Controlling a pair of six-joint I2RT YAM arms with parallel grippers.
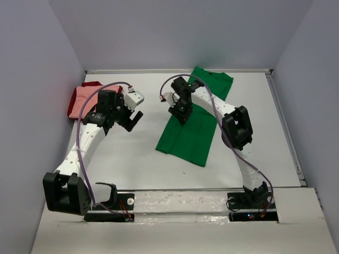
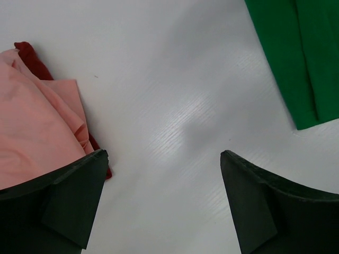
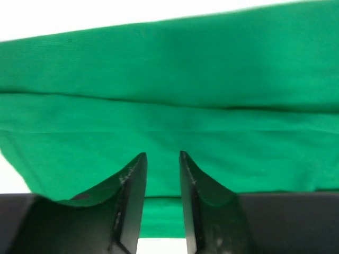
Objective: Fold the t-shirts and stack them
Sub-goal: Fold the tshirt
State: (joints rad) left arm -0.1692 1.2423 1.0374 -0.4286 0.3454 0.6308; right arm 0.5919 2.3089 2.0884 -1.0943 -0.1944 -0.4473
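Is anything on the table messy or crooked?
The green t-shirt lies slanted across the table, folded into a long strip, apart from the others. At the left, the pink t-shirt sits rumpled on the dark red t-shirt. Nothing looks torn.

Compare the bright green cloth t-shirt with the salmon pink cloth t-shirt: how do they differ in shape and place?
The bright green cloth t-shirt is folded into a long narrow strip; the salmon pink cloth t-shirt is a short compact bundle. The green one lies directly on the white table; the pink one rests on a dark red cloth t-shirt at the far left. Both are plain soft cloth.
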